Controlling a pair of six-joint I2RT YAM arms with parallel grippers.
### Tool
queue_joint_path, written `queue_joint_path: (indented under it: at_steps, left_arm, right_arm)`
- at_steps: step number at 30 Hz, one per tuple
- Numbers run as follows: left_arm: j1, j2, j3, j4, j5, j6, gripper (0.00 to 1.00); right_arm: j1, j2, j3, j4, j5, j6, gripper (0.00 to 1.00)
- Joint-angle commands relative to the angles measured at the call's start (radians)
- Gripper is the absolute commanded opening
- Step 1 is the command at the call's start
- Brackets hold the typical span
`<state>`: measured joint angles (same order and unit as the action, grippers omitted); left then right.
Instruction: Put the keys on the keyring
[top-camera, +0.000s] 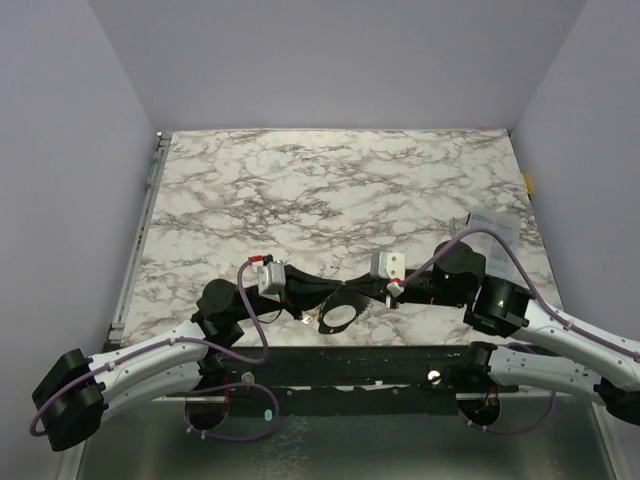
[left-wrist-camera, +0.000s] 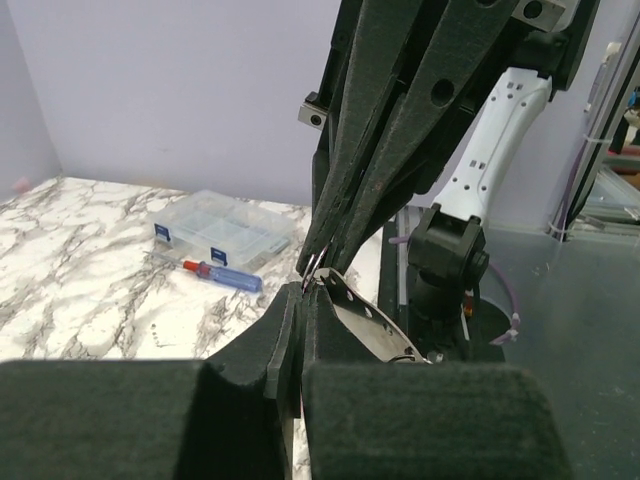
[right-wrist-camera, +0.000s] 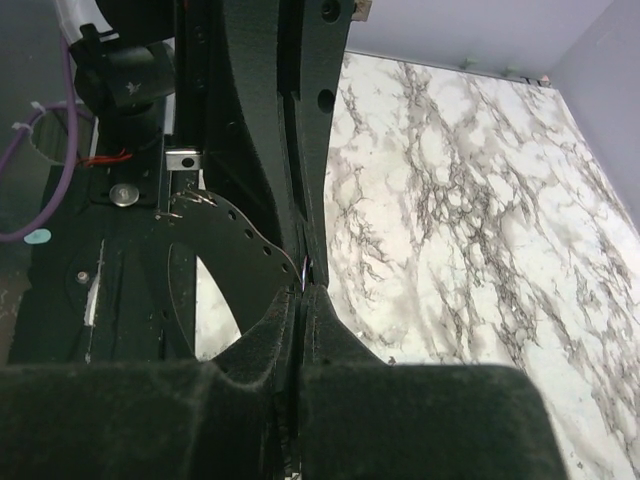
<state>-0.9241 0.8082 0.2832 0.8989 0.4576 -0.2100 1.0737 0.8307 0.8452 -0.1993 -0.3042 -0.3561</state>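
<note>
Left wrist view shows the left gripper (left-wrist-camera: 300, 310) fully closed. The right gripper (left-wrist-camera: 322, 262), also closed, points down from 1 o'clock so that the two sets of tips touch over the desk (left-wrist-camera: 90, 260). The keyring (left-wrist-camera: 312, 268) shows only as thin silvery wire at that junction, at 12 o'clock from the left tips and just beside the grey disc (left-wrist-camera: 372, 325). Which gripper actually pinches it I cannot tell. No keys are discernible.
</note>
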Motion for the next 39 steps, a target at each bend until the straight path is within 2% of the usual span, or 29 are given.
queue_joint_path:
  at_steps: [1, 5, 7, 11, 16, 19, 25, 30, 36, 39]
  left_arm:
    - [-0.005, -0.034, 0.032, -0.045, 0.030, 0.071, 0.08]
    - [-0.005, -0.050, 0.042, -0.105, 0.030, 0.117, 0.20]
    - [-0.004, -0.063, 0.048, -0.140, 0.034, 0.154, 0.30]
    - [-0.004, -0.106, 0.091, -0.309, 0.010, 0.274, 0.43]
    - [-0.004, -0.167, 0.131, -0.517, -0.057, 0.391, 0.50]
    - [-0.004, -0.228, 0.112, -0.560, -0.142, 0.395, 0.51]
    - [-0.005, -0.317, 0.062, -0.576, -0.461, 0.192, 0.51]
    - [-0.005, -0.346, 0.074, -0.679, -0.573, 0.026, 0.52]
    - [-0.004, -0.277, 0.173, -0.883, -0.716, -0.257, 0.64]
    - [-0.005, -0.191, 0.248, -1.015, -0.761, -0.338, 0.71]
  right_arm:
    - [0.005, 0.013, 0.011, -0.055, 0.029, -0.082, 0.01]
    - [0.005, 0.006, -0.005, -0.062, 0.043, -0.146, 0.00]
    - [0.005, 0.000, -0.013, -0.056, 0.048, -0.178, 0.01]
    - [0.005, -0.027, -0.044, -0.029, 0.058, -0.238, 0.01]
    - [0.005, -0.052, -0.095, -0.009, 0.106, -0.308, 0.01]
    - [0.006, -0.073, -0.125, 0.009, 0.128, -0.340, 0.01]
    - [0.021, -0.117, -0.198, 0.067, 0.205, -0.424, 0.01]
    - [0.026, -0.129, -0.234, 0.088, 0.223, -0.464, 0.00]
    - [0.027, -0.122, -0.248, 0.120, 0.175, -0.416, 0.01]
    - [0.026, -0.133, -0.272, 0.126, 0.142, -0.445, 0.01]
